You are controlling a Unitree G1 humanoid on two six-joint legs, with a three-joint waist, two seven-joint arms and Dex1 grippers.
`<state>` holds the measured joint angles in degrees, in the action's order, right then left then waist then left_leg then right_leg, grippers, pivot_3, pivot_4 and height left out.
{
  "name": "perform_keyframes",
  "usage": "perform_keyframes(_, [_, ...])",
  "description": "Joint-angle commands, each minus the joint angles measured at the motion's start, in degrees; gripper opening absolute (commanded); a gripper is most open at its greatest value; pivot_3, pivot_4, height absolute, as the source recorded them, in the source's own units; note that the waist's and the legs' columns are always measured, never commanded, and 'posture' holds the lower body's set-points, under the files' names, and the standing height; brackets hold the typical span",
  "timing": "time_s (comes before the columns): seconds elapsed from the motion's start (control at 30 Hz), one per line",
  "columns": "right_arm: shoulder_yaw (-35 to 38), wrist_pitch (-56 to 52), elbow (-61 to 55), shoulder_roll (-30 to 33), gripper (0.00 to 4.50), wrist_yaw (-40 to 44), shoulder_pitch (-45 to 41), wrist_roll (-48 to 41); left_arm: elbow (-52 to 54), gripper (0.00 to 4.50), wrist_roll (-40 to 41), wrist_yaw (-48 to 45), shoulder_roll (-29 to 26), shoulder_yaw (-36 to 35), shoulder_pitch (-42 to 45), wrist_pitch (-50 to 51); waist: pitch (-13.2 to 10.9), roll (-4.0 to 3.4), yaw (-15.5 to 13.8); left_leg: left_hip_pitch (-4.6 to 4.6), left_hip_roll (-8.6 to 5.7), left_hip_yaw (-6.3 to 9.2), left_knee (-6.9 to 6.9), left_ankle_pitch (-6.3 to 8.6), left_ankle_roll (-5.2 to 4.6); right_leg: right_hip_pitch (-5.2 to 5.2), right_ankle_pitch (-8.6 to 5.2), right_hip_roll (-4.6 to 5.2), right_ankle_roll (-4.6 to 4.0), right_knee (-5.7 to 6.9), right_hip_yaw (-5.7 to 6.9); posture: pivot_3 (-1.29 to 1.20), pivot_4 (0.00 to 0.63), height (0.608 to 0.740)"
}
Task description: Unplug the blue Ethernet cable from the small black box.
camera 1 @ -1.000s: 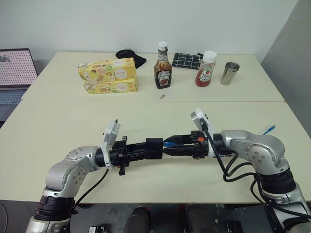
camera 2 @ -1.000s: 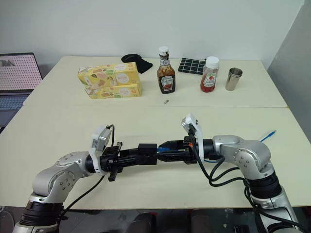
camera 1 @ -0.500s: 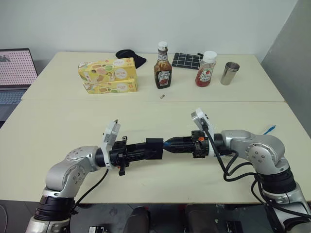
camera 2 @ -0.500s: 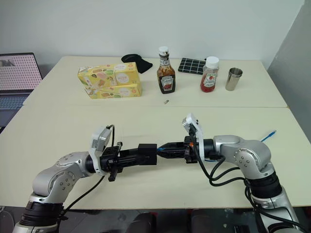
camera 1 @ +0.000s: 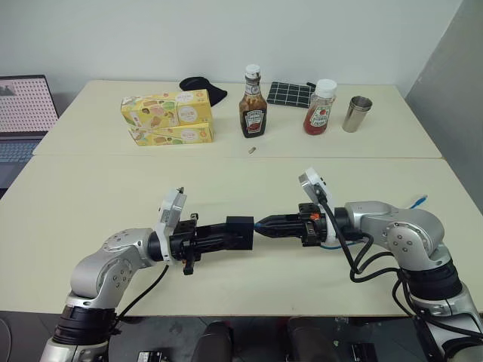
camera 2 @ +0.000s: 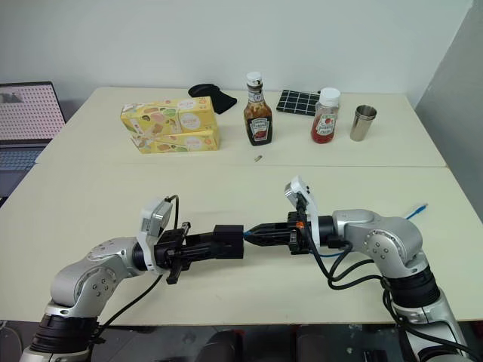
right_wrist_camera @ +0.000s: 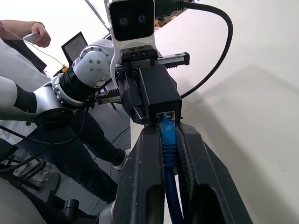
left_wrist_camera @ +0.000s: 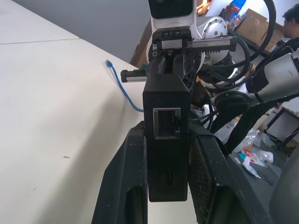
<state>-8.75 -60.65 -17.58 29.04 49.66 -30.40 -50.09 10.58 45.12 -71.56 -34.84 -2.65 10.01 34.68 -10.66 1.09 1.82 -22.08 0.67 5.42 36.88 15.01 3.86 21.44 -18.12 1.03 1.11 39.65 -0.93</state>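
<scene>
The matte, squarish box (camera 1: 240,231) is clamped between the left gripper's (camera 1: 237,233) ribbed black fingers (left_wrist_camera: 206,182), and the cable's (right_wrist_camera: 168,144) clear-blue plug, seated in the box's port, is pinched by the right gripper (camera 1: 263,225) directly opposite. Beyond the right gripper, the thin cable's free end (camera 1: 419,200) lies on the smooth cream table (camera 1: 90,188). Farther off, two sauce bottles (camera 1: 253,105), yellow cartons (camera 1: 167,117) and a steel cup (camera 1: 356,113) are seen.

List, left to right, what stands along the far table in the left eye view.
Laptop → yellow boxes → black cloth lump → brown sauce bottle → black gridded pad → red sauce bottle → metal cup.
</scene>
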Motion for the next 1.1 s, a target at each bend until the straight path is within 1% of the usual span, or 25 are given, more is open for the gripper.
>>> perform_keyframes(0.03, [2.08,-0.14,0.25,2.59,0.09,0.62,-0.02,0.42,0.87,0.77,0.1,1.46,-0.66,-3.06,-1.7,-1.35,0.0,0.0,-0.01,-0.01,0.0,0.01,0.0,0.0,0.0,0.0,0.0,0.0,0.0,-0.01,0.0,0.0,0.15,0.74])
perform_keyframes(0.17, [2.97,0.48,0.92,4.41,0.03,0.63,0.8,0.8,1.95,0.77,0.54,2.55,-1.18,-4.97,-3.77,-1.66,0.0,0.0,-0.03,-0.04,0.01,0.04,0.0,0.0,0.0,0.0,0.0,0.02,0.0,-0.07,0.0,0.0,0.15,0.74])
perform_keyframes(0.3, [4.86,3.25,4.7,4.94,0.03,-0.39,0.71,3.43,2.02,0.77,0.09,3.59,-1.38,-6.83,-5.9,-2.21,0.0,0.0,-0.01,-0.05,0.0,0.03,-0.02,0.0,0.0,-0.01,0.0,0.02,0.0,-0.09,0.0,0.0,0.15,0.74])
perform_keyframes(0.37, [4.89,8.86,9.71,3.42,0.03,-3.88,-0.34,8.98,1.91,0.77,-0.12,4.95,-0.92,-7.32,-6.08,-2.7,-0.01,0.0,-0.02,-0.06,0.01,0.03,-0.02,0.0,0.0,-0.01,0.0,0.02,0.0,-0.12,0.0,0.0,0.15,0.74])
perform_keyframes(0.47, [4.67,23.09,22.34,-0.79,0.03,-15.84,-3.23,22.35,2.32,0.77,0.03,7.35,-0.05,-7.79,-6.34,-2.8,-0.01,0.01,0.05,-0.03,-0.02,-0.02,0.01,0.0,0.0,-0.02,0.01,0.02,0.02,-0.12,-0.02,0.0,0.15,0.74])
perform_keyframes(0.53, [4.18,30.8,30.98,-2.07,0.03,-21.89,-4.89,29.57,2.54,0.77,-0.51,8.14,0.24,-7.59,-6.49,-3.16,-0.04,-0.05,0.04,-0.03,-0.03,-0.07,-0.01,0.0,0.0,0.01,0.02,0.02,0.03,-0.11,-0.04,0.0,0.15,0.74])
perform_keyframes(0.6, [4.24,34.93,37.02,-2.95,0.03,-24.84,-5.54,33.43,2.67,0.77,-0.96,8.98,0.5,-7.53,-6.61,-3.55,-0.04,-0.05,0.0,-0.04,-0.02,-0.15,-0.01,0.0,0.01,0.05,0.02,0.02,0.02,-0.1,-0.07,0.0,0.15,0.74])
perform_keyframes(0.67, [4.37,37.17,39.4,-3.74,0.03,-24.82,-5.56,35.13,2.71,0.77,-1.18,9.93,0.6,-7.55,-6.55,-3.51,-0.04,-0.04,-0.09,-0.25,-0.01,-0.16,-0.03,-0.01,0.02,0.23,0.03,0.02,0.02,-0.07,-0.08,0.0,0.15,0.74])
perform_keyframes(0.73, [4.85,37.33,38.86,-4.27,0.73,-23.56,-5.07,34.89,2.68,0.77,-1.82,10.83,0.63,-7.47,-6.56,-3.87,-0.04,-0.04,0.02,-0.54,0.03,-0.22,0.01,-0.02,0.04,0.51,0.03,0.03,0.02,-0.02,-0.12,0.0,0.15,0.74])
perform_keyframes(0.77, [5.05,36.93,38.07,-4.4,0.85,-22.56,-4.76,34.52,2.57,0.77,-2.22,11.38,0.68,-7.45,-6.51,-4.09,-0.04,-0.04,0.01,-0.63,0.06,-0.24,0.05,-0.02,0.04,0.59,0.04,0.07,0.03,0.0,-0.13,0.0,0.15,0.74])
perform_keyframes(0.93, [5.57,35.32,34.26,-3.7,1.84,-19.49,-3.67,34.19,0.44,0.77,-5.33,15.54,1.89,-7.83,-5.39,-6.11,-0.04,-0.05,-0.01,-0.63,0.07,-0.24,0.06,-0.01,0.02,0.63,0.04,0.07,0.03,0.1,-0.13,0.0,0.15,0.74])
perform_keyframes(1.0, [4.7,36.01,30.73,-0.97,2.17,-16.3,-2.85,35.13,-1.84,0.77,-7.59,20.54,3.8,-9.0,-3.41,-8.12,-0.05,-0.07,0.0,-0.62,0.04,-0.23,0.07,-0.01,0.02,0.63,0.04,0.07,0.03,0.14,-0.12,0.0,0.15,0.74])
perform_keyframes(1.07, [3.52,37.19,26.42,2.36,2.6,-12.41,-1.86,36.34,-3.38,0.77,-9.72,24.08,5.55,-9.98,-1.87,-11.0,-0.08,-0.11,-0.34,-0.63,0.03,-0.18,0.09,-0.02,0.01,0.65,0.04,0.09,0.03,0.21,-0.08,0.0,0.15,0.74])
perform_keyframes(1.1, [2.54,38.39,23.72,3.99,2.76,-9.64,-1.14,36.69,-4.49,0.77,-12.26,26.01,6.15,-10.09,-1.11,-13.87,-0.08,-0.11,-0.26,-0.65,0.03,-0.18,0.13,-0.02,0.01,0.65,0.03,0.09,0.03,0.2,-0.08,0.0,0.15,0.74])
